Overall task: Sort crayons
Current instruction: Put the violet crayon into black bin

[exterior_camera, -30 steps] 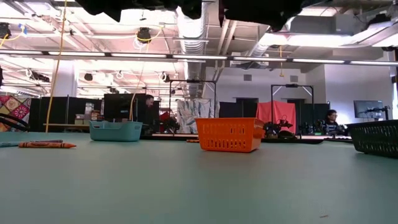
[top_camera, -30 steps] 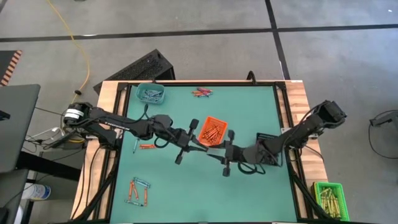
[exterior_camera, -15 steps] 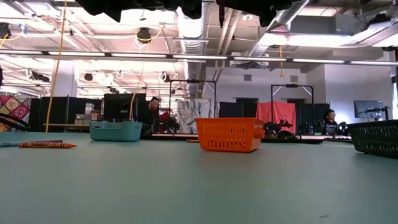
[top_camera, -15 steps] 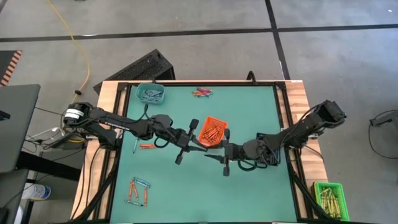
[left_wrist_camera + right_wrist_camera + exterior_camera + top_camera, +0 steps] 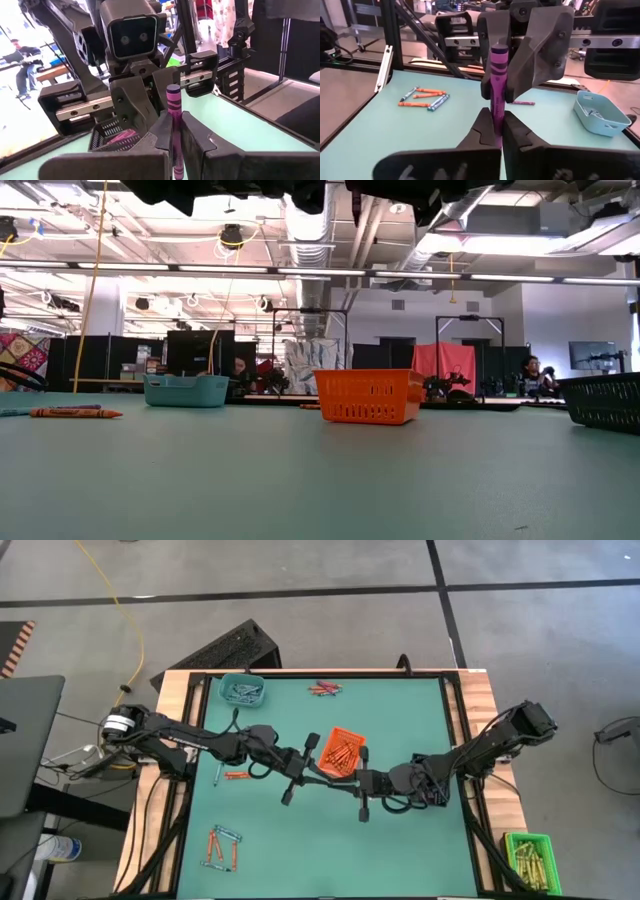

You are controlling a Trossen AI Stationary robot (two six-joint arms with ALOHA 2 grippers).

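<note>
So the right hand (image 5: 349, 780) slides further in toward the left hand (image 5: 322, 773) over the middle of the tabletop (image 5: 400, 720), and they now meet tip to tip. Its fingers, wide apart a second ago, are now clamped on the purple crayon (image 5: 497, 85) too. Both hands grip it now.

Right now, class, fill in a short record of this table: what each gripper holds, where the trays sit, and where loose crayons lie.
left gripper: shut on the purple crayon, mid-table
right gripper: shut on the same purple crayon, facing the left gripper
orange tray: centre, holds orange crayons
teal tray: far left corner
black tray: right side, under the right arm
loose crayons: near left, mixed orange and blue
</note>
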